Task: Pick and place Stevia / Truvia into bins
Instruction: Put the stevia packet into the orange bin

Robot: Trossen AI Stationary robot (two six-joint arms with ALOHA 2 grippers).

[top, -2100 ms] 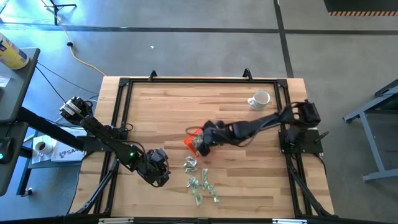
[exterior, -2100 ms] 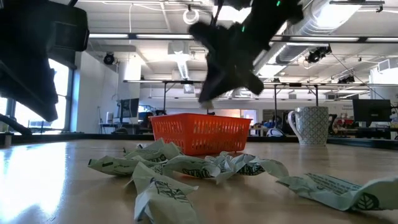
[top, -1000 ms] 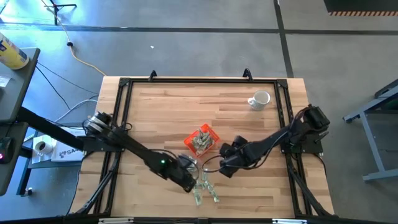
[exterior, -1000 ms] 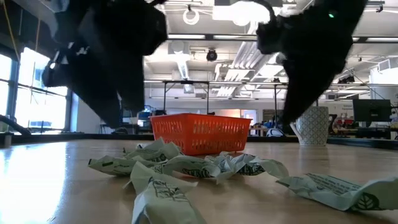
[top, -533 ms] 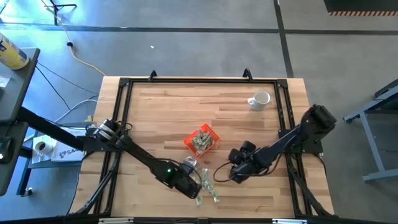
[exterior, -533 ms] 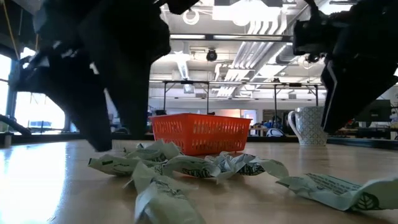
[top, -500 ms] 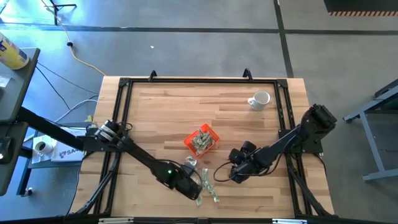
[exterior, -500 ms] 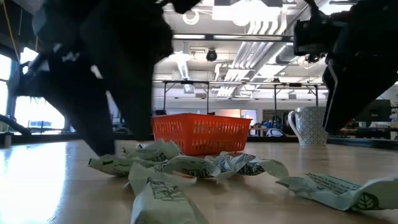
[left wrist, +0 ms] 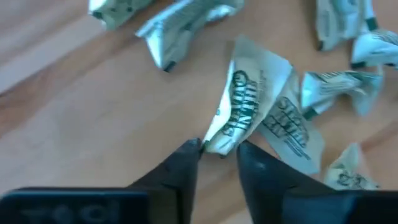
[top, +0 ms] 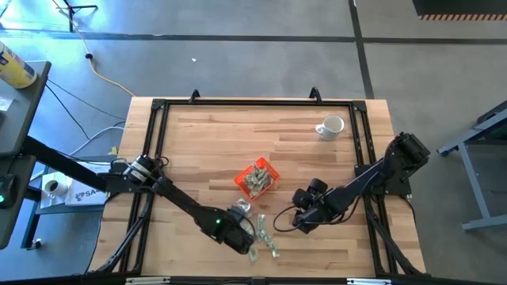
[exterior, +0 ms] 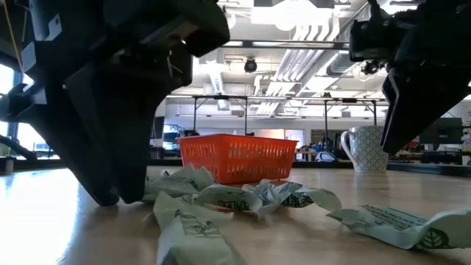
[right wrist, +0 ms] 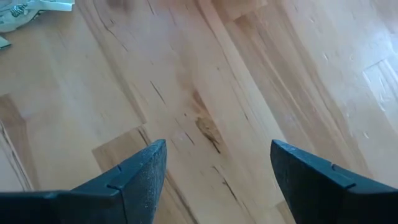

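Note:
Loose pale green and white Stevia sachets (top: pixel 264 240) lie flat on the wood near the table's front edge, crumpled in the low view (exterior: pixel 243 196). The orange bin (top: pixel 238 181) behind them holds several sachets. My left gripper (top: pixel 242 235) is down at the left side of the pile, its fingertips at table height (exterior: pixel 110 197), closing on one sachet (left wrist: pixel 239 106). My right gripper (top: pixel 297 222) hangs open over bare wood (right wrist: pixel 217 149), right of the pile and of the bin. My left gripper is closing on one sachet by its near end (left wrist: pixel 214 144) with its two fingertips (left wrist: pixel 189 149). The fingers come down at a slant from the table's left. The sachet stands up on edge; whether it is clear of the wood I cannot tell.
A white mug (top: pixel 331 127) stands at the far right of the table, seen behind the sachets in the low view (exterior: pixel 366 149). A black frame (top: pixel 158 107) runs round the tabletop. Bare wood lies left of the pile and along the far side.
My left gripper has come down toward the table's near edge onto the left side of the sachet pile; a sachet beside it has shifted a little. My right gripper has moved from beside the bin toward the table's right and near edge, then stayed still.

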